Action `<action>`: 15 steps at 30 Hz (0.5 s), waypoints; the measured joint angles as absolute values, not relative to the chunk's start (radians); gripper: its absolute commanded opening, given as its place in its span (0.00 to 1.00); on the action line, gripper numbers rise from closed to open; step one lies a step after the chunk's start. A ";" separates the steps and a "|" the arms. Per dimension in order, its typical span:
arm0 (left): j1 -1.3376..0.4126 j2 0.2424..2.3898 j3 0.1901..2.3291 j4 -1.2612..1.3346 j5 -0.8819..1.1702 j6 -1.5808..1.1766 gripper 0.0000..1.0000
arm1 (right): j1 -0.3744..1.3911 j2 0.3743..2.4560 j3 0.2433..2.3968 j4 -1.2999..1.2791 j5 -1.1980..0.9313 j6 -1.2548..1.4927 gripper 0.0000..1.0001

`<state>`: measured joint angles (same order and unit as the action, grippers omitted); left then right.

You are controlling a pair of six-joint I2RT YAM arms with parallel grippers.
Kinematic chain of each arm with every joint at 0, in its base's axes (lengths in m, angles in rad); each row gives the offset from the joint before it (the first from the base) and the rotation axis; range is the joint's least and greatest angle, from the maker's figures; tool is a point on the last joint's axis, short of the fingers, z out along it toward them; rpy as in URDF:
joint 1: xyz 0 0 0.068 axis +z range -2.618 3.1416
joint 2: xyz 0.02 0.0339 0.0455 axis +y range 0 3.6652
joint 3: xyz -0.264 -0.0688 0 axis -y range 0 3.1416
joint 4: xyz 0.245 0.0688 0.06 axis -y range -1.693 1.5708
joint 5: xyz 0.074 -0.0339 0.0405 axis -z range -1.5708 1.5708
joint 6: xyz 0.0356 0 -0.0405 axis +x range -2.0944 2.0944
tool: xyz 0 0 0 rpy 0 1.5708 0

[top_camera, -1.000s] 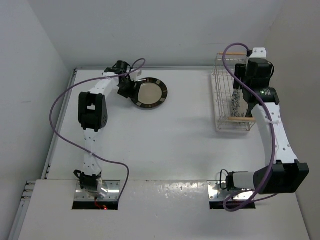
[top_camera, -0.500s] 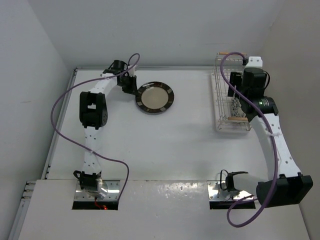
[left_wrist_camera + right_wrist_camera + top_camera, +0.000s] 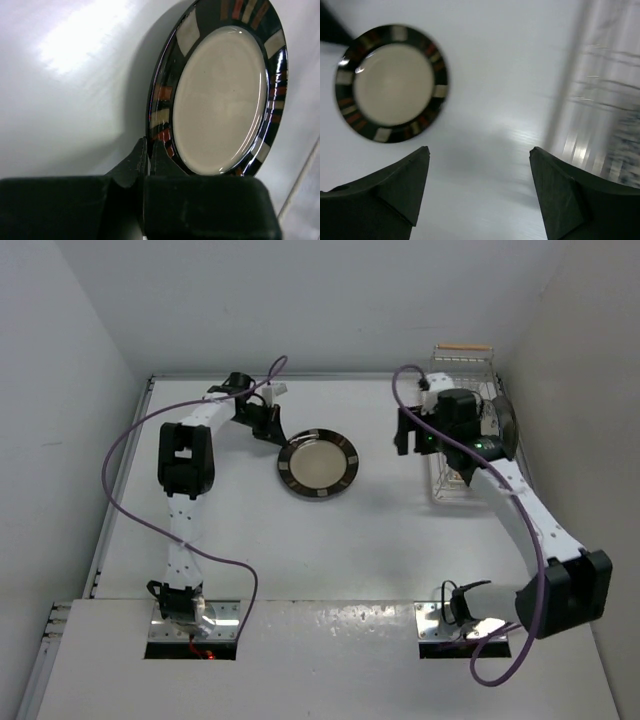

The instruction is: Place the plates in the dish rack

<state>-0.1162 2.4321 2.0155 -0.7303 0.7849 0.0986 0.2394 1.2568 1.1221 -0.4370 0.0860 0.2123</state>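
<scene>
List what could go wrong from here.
1. The plate is held in the left claw; the claw may slip off its glossy rim.
2. The shut left claw sits at the plate's edge, so both arms may collide there.
3. The right arm reaches across the rack; a swing might knock it.

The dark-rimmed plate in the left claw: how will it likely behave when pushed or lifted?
The plate looks rigid and glazed: it probably keeps its shape, but may chip if dropped. Its glossy face reflects light, so a grip could slip. If laid flat on the table, it would likely slide under a push, not tip.
</scene>
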 measured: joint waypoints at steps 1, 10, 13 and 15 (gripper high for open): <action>-0.117 2.429 2.009 -0.751 0.801 0.123 0.00 | 0.257 1.285 1.109 -0.418 0.024 0.217 0.81; -0.133 2.296 1.911 -0.934 0.831 0.394 0.00 | 0.369 1.728 1.106 -0.268 -0.353 0.296 0.82; -0.140 2.215 1.888 -0.971 0.853 0.475 0.00 | 0.376 1.851 1.109 -0.231 -0.405 0.328 0.82; -0.145 2.171 1.884 -0.987 0.867 0.515 0.00 | 0.378 1.897 1.103 -0.176 -0.431 0.363 0.82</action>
<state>-0.1452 2.1712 1.8835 -0.9874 0.8665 0.5152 0.3782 1.8965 1.1030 -0.1764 -0.4309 0.3626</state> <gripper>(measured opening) 0.008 0.820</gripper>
